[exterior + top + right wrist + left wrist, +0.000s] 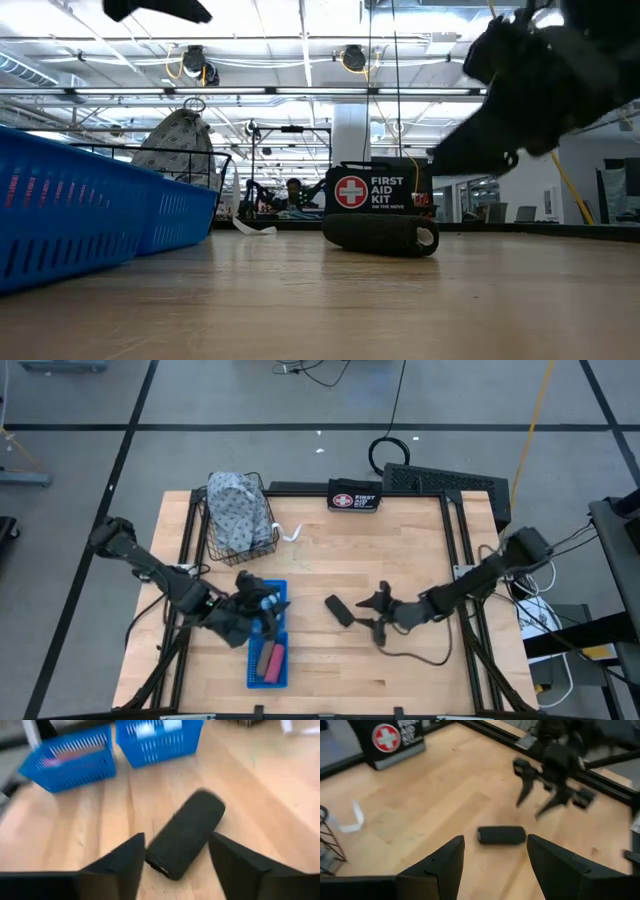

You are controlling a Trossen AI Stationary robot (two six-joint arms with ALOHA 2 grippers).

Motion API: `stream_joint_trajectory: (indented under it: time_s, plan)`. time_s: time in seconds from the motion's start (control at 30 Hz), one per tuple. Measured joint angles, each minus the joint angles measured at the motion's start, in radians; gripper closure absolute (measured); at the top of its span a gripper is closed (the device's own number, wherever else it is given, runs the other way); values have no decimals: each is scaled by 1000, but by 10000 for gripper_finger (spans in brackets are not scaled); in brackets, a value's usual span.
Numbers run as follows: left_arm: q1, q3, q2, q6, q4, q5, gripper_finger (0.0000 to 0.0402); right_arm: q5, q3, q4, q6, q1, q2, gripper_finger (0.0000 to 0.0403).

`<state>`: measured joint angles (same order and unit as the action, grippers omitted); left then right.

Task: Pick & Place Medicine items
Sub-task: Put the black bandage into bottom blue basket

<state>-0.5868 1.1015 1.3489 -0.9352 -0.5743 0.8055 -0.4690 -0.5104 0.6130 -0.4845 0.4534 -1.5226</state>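
Low view: right gripper (470, 150) smeared dark, finger shape unreadable, arm cut off at upper right corner. Blue bins (90, 205) run off the left edge; contents hidden behind mesh walls.

High view: left gripper (262, 603) sits over the blue bins, covering the end nearest the wire basket (240, 520); small white things under it too small to count.

Right wrist view: black oblong (186, 834) blurred, end detail unclear.
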Motion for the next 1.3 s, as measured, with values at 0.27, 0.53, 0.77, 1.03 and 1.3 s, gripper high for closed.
stream_joint_trajectory:
  time_s: [0.27,0.53,0.77,1.03,1.3]
  plan:
    - [77,0,6,42,0,-38,176,-31,-146,3,24,-1,-261,123]
    - [100,0,6,39,2,-39,176,-141,-194,-24,-65,-9,-354,145]
    - [104,0,6,40,4,-39,176,-159,-194,-98,-54,-8,-353,190]
    - [112,0,6,14,8,-38,176,-155,-194,-50,70,10,-337,275]
    - [159,0,6,-55,15,-90,176,149,-193,-85,193,5,-191,359]
